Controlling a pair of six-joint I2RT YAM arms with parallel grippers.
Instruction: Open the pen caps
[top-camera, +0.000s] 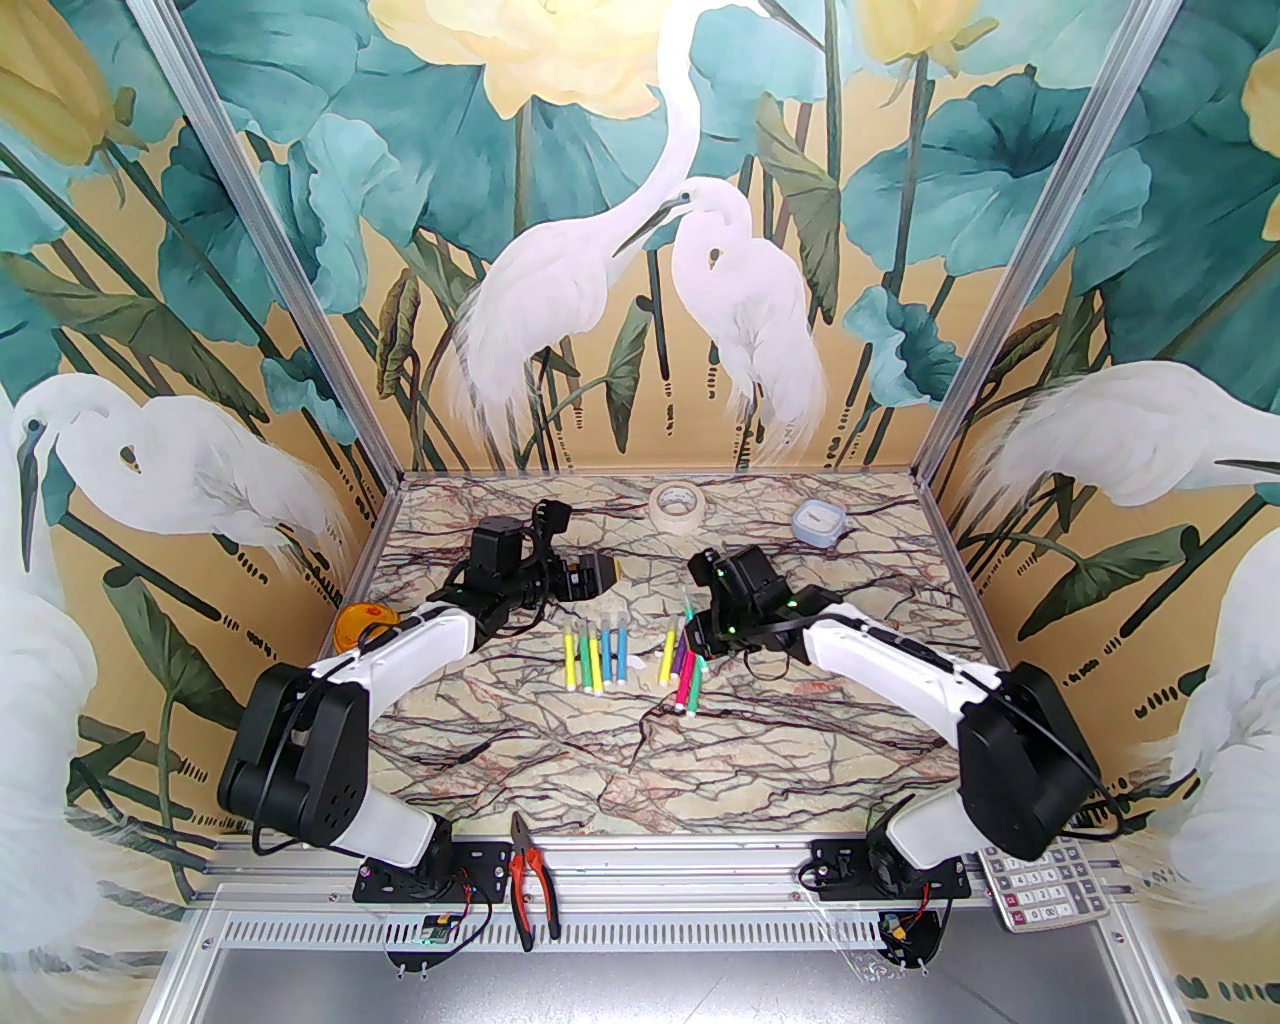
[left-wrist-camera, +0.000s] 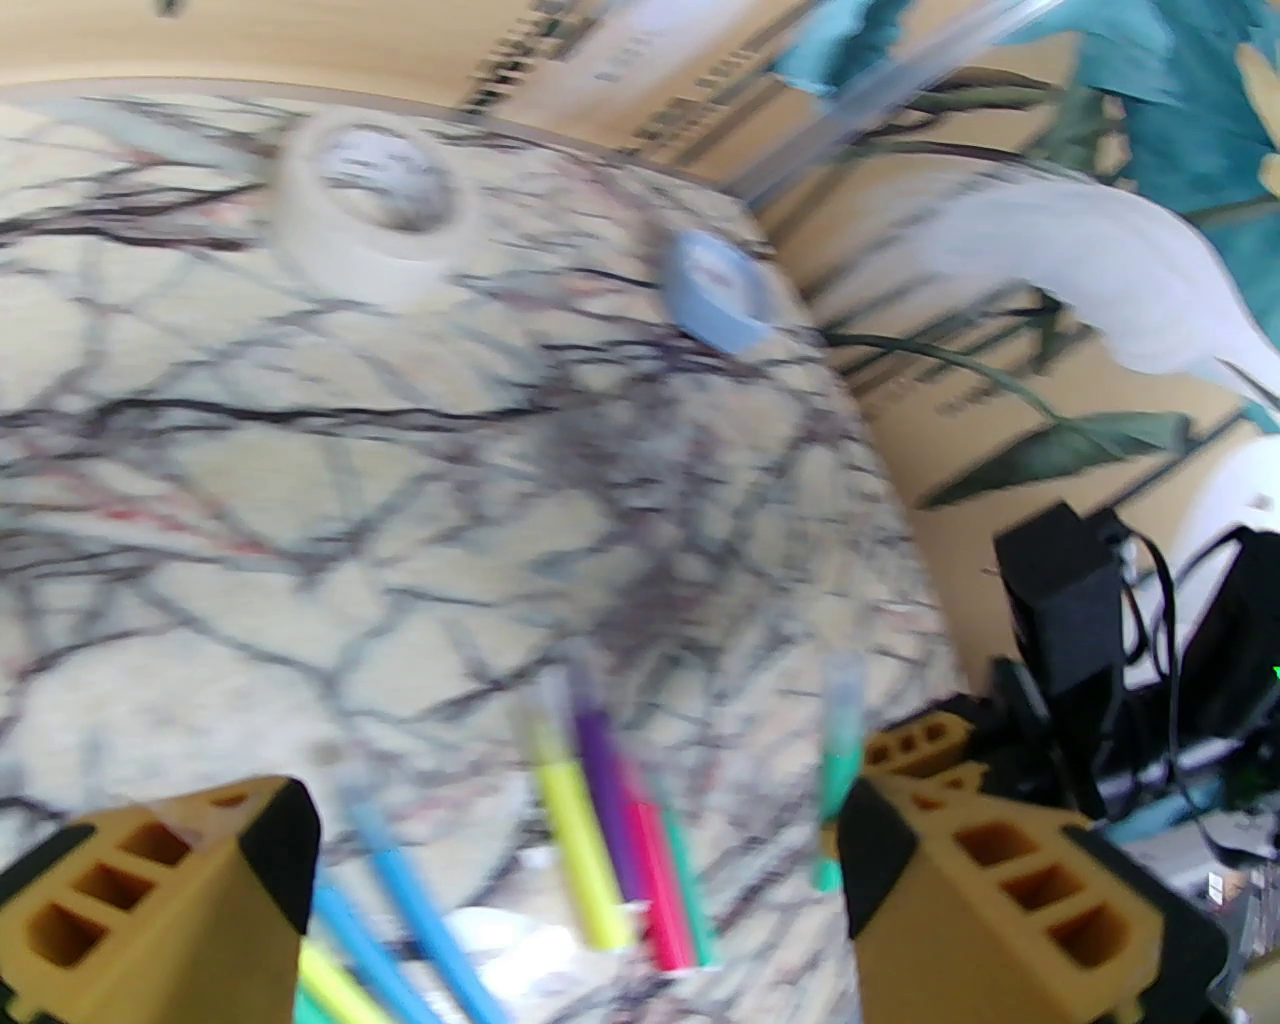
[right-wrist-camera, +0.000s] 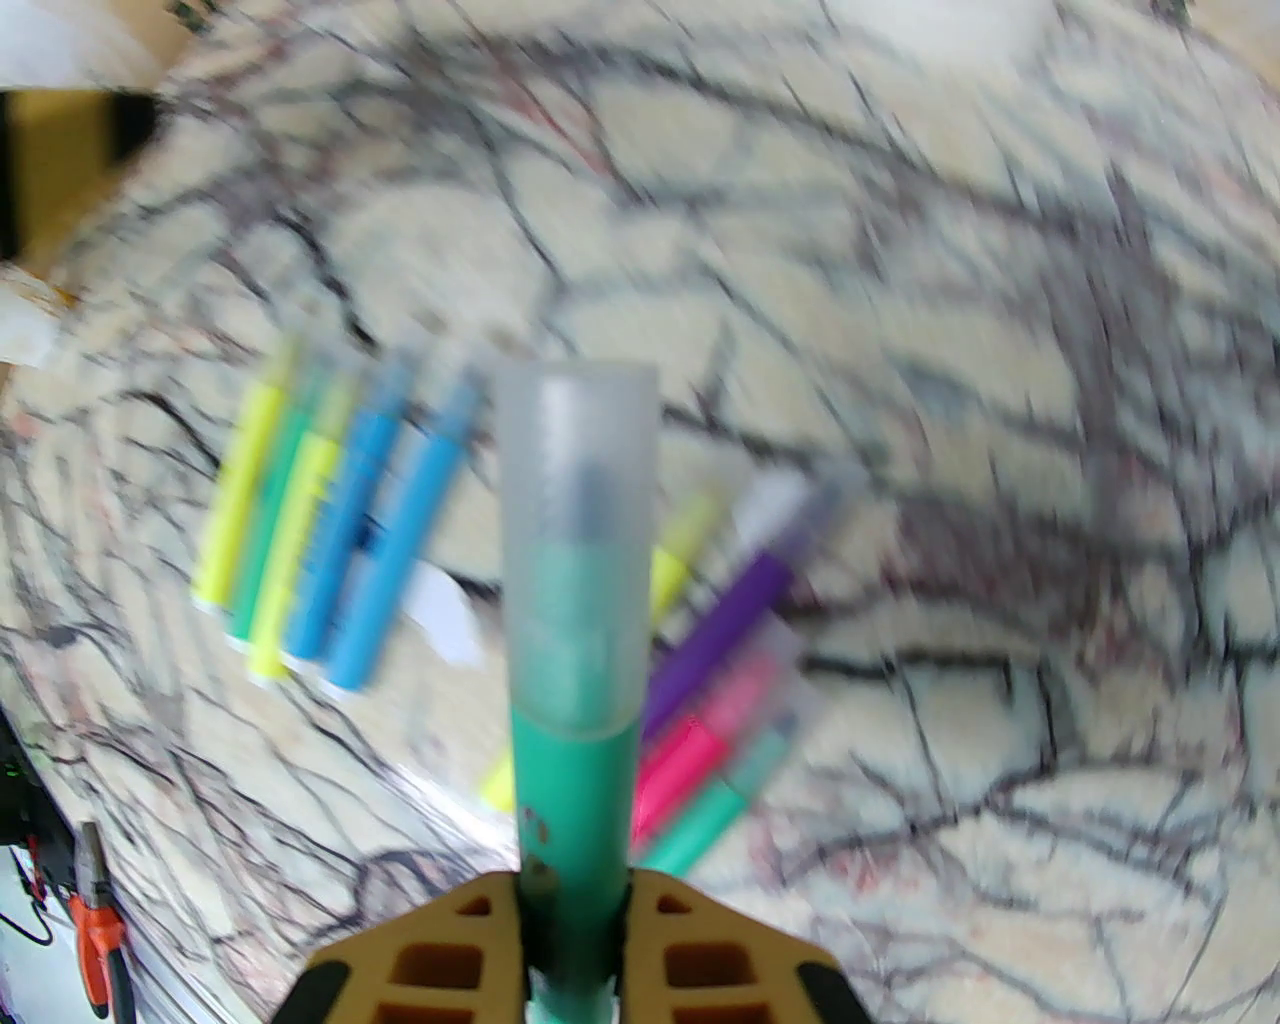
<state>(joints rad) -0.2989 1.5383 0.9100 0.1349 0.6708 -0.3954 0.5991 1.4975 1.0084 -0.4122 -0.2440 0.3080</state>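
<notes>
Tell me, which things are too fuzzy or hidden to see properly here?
Right wrist view: the loose markers are motion-blurred, so whether each is capped is unclear.
Left wrist view: the blue markers run off the bottom edge, partly behind the left gripper.
Top view: the pen caps are too small to count; the right arm hides part of the calculator.

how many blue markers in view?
2. Both lie side by side at the right end of the left row: first blue marker, second blue marker. The right pile overlaps, so another could be hidden there.
</notes>
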